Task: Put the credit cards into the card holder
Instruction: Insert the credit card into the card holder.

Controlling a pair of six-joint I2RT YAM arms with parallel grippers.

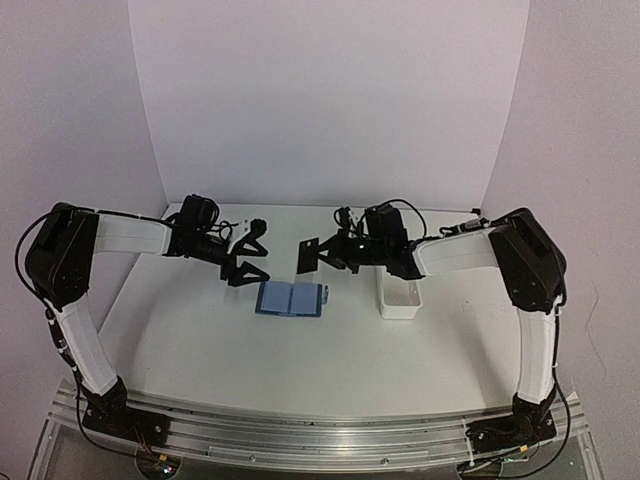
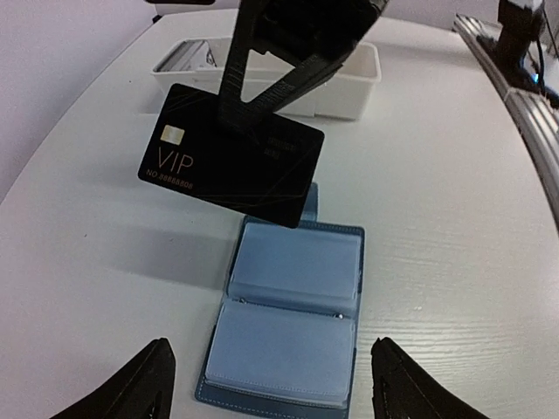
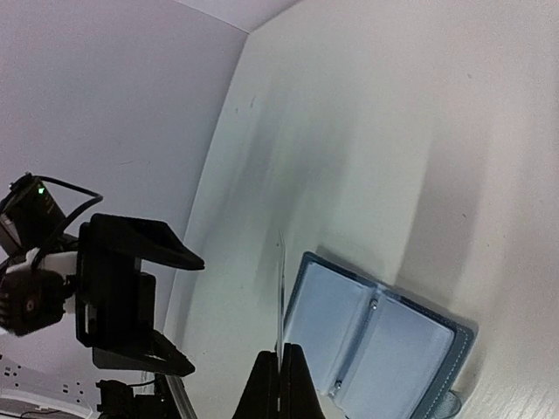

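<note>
The blue card holder [image 1: 290, 299] lies open on the table, its light blue pockets up. It also shows in the left wrist view [image 2: 288, 323] and the right wrist view [image 3: 371, 336]. My right gripper [image 1: 326, 252] is shut on a black credit card [image 1: 306, 256] marked VIP [image 2: 231, 157]. It holds the card in the air just above the holder's far edge. The right wrist view shows the card edge-on [image 3: 281, 288]. My left gripper [image 1: 254, 252] is open and empty, just left of the holder, its fingertips [image 2: 148, 384] spread wide in front of it.
A long white tray [image 1: 400, 296] stands right of the holder; in the left wrist view the tray [image 2: 349, 87] is behind the card, with something grey in its left end. Purple walls enclose the table at the back and sides.
</note>
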